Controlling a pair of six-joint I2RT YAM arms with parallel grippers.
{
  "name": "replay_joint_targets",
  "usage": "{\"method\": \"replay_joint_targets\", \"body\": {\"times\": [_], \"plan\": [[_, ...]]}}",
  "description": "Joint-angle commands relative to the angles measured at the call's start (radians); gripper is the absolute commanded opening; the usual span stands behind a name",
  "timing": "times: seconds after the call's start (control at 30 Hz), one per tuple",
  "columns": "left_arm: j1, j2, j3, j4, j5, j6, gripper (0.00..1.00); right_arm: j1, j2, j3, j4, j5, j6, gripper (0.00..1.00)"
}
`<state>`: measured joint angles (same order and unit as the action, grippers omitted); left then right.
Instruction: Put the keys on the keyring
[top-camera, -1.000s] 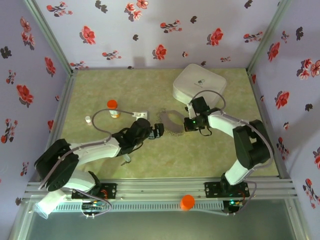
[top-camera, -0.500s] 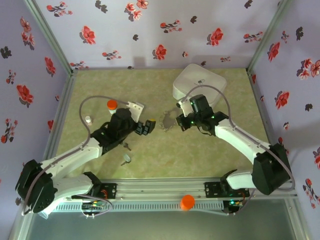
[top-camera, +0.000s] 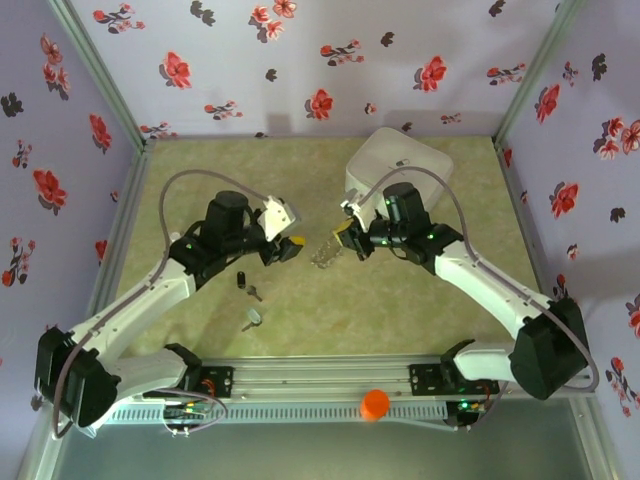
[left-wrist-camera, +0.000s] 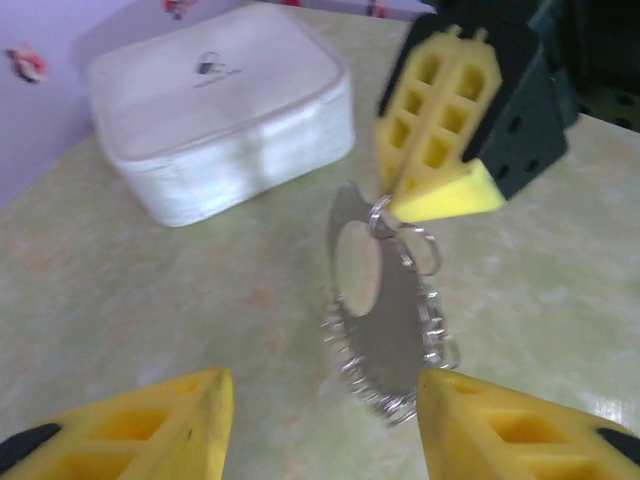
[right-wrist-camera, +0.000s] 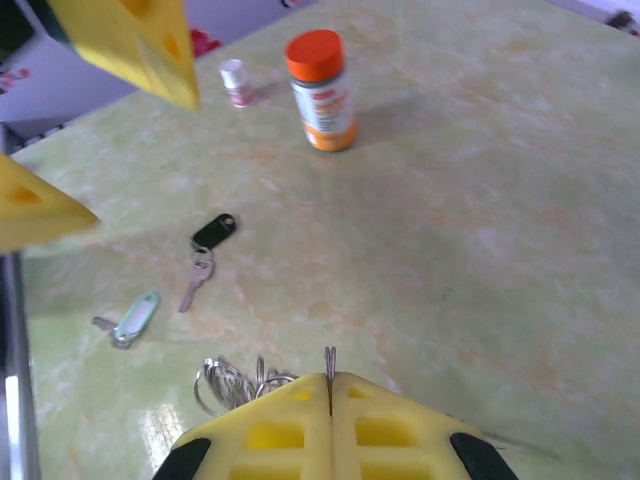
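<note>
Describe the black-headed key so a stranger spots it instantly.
On the green table, look between the left gripper and the near edge. Two small keys lie there; the black-headed key is nearer the gripper; the pale key lies beyond.

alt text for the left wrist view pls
The right gripper, shut, holds the keyring by its top, its flat metal plate hanging down over the green table. A white box sits behind, and the left gripper's yellow fingertips stand apart at the bottom edge.
</note>
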<state>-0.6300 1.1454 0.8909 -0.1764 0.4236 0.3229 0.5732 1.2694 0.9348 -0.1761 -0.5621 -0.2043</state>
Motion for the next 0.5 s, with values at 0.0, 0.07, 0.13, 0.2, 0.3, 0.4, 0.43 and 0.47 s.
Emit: {"method": "replay_joint_targets", "body": {"times": [0.0,0.07,0.13,0.2,0.3,0.4,0.43,0.47], "plan": [[0.001,-0.015,-0.073,0.123,0.185,0.089,0.46,0.02,-0.06,-0.018,0.079,-0.12,-0.101,0.0],[0.001,-0.025,-0.106,0.165,0.227,0.136,0.39,0.031,-0.072,-0.03,0.087,-0.144,-0.138,0.0],[0.001,-0.032,-0.113,0.166,0.247,0.165,0.37,0.043,-0.076,-0.031,0.086,-0.159,-0.168,0.0],[0.002,-0.034,-0.106,0.141,0.256,0.182,0.34,0.056,-0.076,-0.027,0.07,-0.171,-0.203,0.0],[0.001,-0.042,-0.087,0.088,0.276,0.212,0.33,0.071,-0.073,-0.015,0.014,-0.171,-0.265,0.0],[0.001,-0.056,-0.075,0.049,0.329,0.226,0.33,0.085,-0.074,-0.011,-0.027,-0.144,-0.298,0.0],[0.0,-0.059,-0.068,0.034,0.342,0.225,0.33,0.09,-0.076,-0.011,-0.035,-0.132,-0.305,0.0],[0.001,-0.061,-0.063,0.019,0.348,0.225,0.32,0.095,-0.076,-0.011,-0.042,-0.125,-0.314,0.0]]}}
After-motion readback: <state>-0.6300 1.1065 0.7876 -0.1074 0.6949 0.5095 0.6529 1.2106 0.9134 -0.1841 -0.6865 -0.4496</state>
